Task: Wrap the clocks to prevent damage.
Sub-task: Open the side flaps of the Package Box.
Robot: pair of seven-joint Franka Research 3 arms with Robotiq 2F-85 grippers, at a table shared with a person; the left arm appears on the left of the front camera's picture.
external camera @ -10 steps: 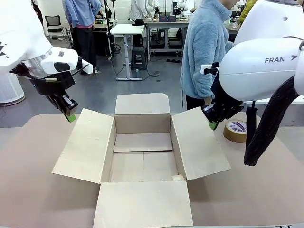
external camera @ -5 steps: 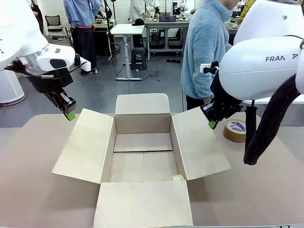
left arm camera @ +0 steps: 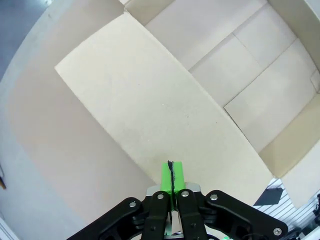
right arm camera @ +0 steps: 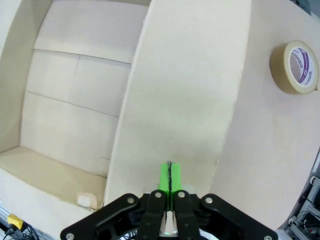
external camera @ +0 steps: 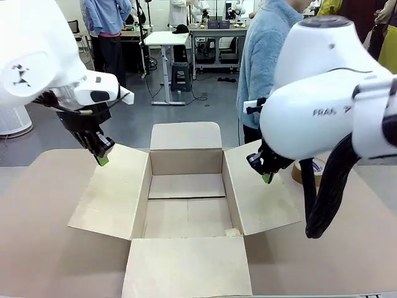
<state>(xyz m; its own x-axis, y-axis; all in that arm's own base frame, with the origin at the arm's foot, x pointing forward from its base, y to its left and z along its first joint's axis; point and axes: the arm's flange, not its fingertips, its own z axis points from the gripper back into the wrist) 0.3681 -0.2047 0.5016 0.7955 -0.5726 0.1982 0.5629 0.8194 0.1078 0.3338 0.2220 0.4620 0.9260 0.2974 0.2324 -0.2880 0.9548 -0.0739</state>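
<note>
Both grippers have come inward over the last second. The left gripper (external camera: 102,159) has moved from beyond the box's left flap (external camera: 111,192) to over that flap's far corner. The right gripper (external camera: 267,178) has dropped over the right flap (external camera: 260,202). Each pair of green pads is pressed together, pinching nothing. Beneath them the open cardboard box (external camera: 186,162) sits mid-table, flaps splayed. A brown tape roll (external camera: 315,167) lies toward the table's (external camera: 37,236) far right edge, half hidden by the right arm. A person (external camera: 267,62) in blue fleece stands at the far edge. Where the clocks are cannot be told.
</note>
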